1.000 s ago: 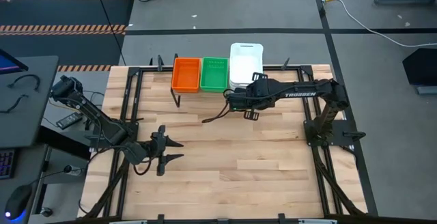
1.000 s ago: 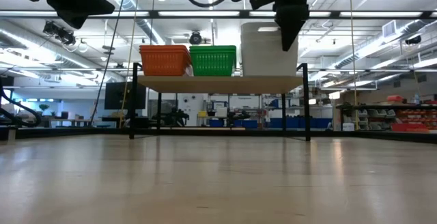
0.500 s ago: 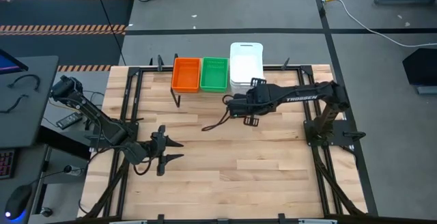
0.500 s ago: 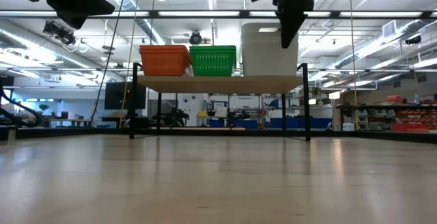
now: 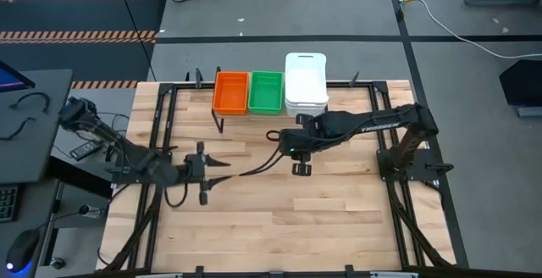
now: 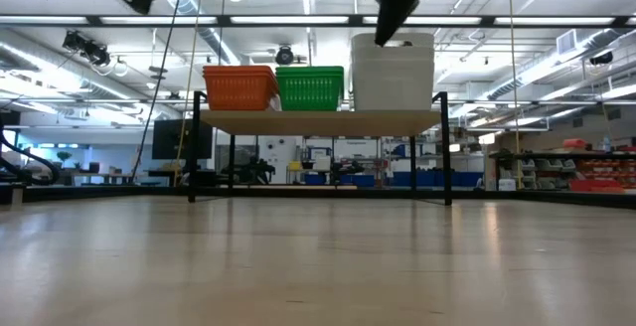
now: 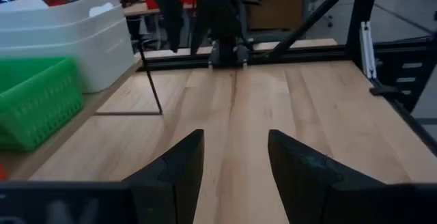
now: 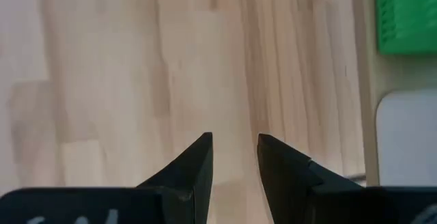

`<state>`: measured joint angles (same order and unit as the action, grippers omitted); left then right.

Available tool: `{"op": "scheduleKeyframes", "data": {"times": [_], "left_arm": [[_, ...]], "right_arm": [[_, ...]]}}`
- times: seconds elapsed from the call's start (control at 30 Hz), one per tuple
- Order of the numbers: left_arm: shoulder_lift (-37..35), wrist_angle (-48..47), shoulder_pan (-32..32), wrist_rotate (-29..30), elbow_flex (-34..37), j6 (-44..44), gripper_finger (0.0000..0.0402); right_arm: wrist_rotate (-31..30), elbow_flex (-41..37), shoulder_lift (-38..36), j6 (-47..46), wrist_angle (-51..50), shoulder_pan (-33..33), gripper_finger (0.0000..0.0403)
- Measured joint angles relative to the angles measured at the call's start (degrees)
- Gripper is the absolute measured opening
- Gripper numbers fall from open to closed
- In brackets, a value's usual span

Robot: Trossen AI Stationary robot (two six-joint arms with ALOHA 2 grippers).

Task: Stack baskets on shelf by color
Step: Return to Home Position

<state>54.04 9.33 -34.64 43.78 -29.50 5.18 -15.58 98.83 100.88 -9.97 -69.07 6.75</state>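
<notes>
All baskets sit on the shelf in three colour-sorted stacks: orange stack, green stack and white stack, side by side, the white nearest the right arm. Right gripper hangs over bare tabletop just before the shelf, fingers parted, nothing between them. Left gripper is likewise released and empty, well apart from the shelf. Baskets judged light, thin-walled, slightly flexible and smooth — any regrasp is best made by pinching a rim wall.

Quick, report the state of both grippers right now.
Left gripper: jaws open, holding nothing.
Right gripper: jaws open, holding nothing.
</notes>
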Motion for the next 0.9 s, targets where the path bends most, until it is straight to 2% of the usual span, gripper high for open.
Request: {"op": "scheduleKeyframes", "data": {"times": [0.1,0.27,0.37,0.47,0.57,0.7,0.9], "left_arm": [[-2.6,-0.1,6.7,-9.4,0.0,-2.3,0.0161],[-4.0,0.7,21.3,-31.0,0.0,-3.3,0.0121],[-4.0,2.3,28.2,-38.7,0.0,-3.5,0.009],[-4.4,3.6,31.0,-40.3,0.0,-5.0,0.0047],[-6.2,3.3,31.0,-40.1,-0.1,-6.2,0.0009],[-11.1,-2.2,30.9,-39.4,-0.1,-5.9,0.0005],[-19.9,-9.6,30.9,-39.2,0.0,-5.6,0.0003]], "right_arm": [[0.9,0.0,-1.9,0.6,1.8,0.3,0.0121],[0.7,0.0,-7.0,-0.7,4.0,0.3,0.0121],[0.5,-0.7,-10.2,-1.1,5.3,0.4,0.0121],[0.7,-5.1,-14.1,-1.0,8.7,0.5,0.0112],[0.9,-12.9,-18.6,-1.8,13.5,0.6,0.0081],[1.3,-23.9,-26.1,-3.8,18.1,0.6,0.0015],[5.3,-40.4,-39.5,-5.3,32.8,0.6,0.0013]]}}
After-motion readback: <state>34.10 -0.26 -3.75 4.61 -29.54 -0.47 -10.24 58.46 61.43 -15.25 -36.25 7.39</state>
